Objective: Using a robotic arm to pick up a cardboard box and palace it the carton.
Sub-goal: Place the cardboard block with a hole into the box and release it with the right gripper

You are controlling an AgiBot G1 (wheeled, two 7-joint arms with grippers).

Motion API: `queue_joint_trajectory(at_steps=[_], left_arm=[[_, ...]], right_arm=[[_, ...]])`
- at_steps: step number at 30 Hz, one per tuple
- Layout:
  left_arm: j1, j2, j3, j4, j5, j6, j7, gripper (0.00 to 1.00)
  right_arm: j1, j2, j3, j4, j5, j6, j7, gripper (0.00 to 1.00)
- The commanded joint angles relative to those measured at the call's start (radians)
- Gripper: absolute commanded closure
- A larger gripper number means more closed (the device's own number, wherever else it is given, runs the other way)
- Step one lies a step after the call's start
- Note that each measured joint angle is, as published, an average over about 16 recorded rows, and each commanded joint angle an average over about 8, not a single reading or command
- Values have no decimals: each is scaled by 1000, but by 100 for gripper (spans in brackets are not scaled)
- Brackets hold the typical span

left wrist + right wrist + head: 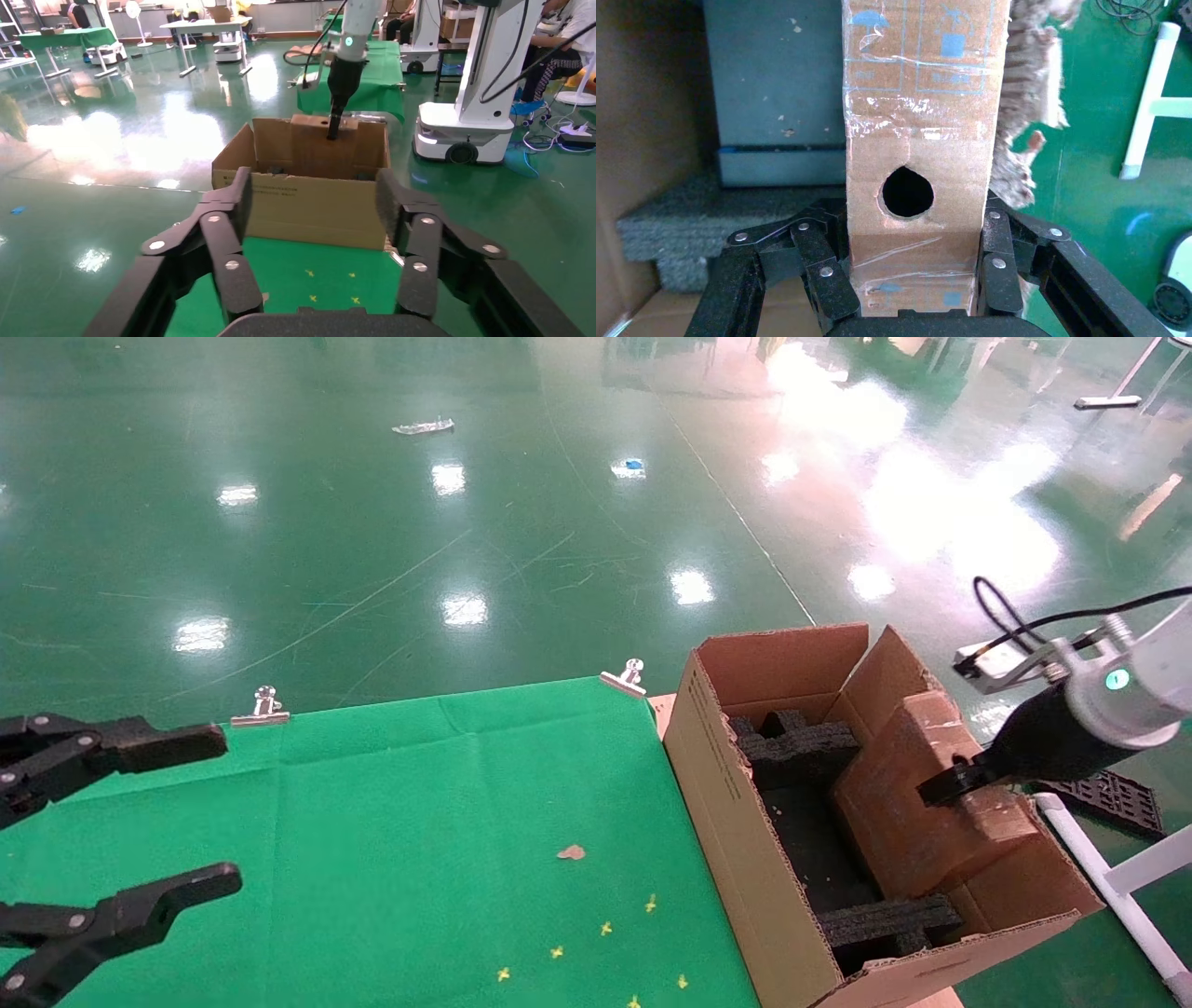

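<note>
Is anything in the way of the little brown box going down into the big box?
Maybe. The right gripper holds the cardboard box partly inside the carton. Black foam pieces sit at both ends inside, but the dark gap between them, beside the box, looks open.

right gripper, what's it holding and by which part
The right gripper clamps the cardboard box by its two broad sides, at the end near the hole.
</note>
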Motion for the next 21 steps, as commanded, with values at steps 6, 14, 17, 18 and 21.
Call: queue_joint_trajectory(at_steps=[6, 14, 17, 18, 21], left_arm=[[0, 0, 0, 0, 0, 0, 0, 0], [0, 0, 1, 0, -1, 0, 0, 0], [0, 0, 1, 0, -1, 0, 1, 0], [0, 0, 1, 0, -1, 0, 1, 0], [0, -1, 1, 0, -1, -1, 1, 0]], right_arm=[[-117, -47, 5, -63, 41, 79, -6, 100], [-255, -82, 27, -134, 108, 179, -51, 100], [-292, -88, 41, -156, 135, 211, -85, 96], [-302, -87, 46, -163, 144, 217, -98, 84], [-322, -87, 59, -180, 167, 228, -134, 46]])
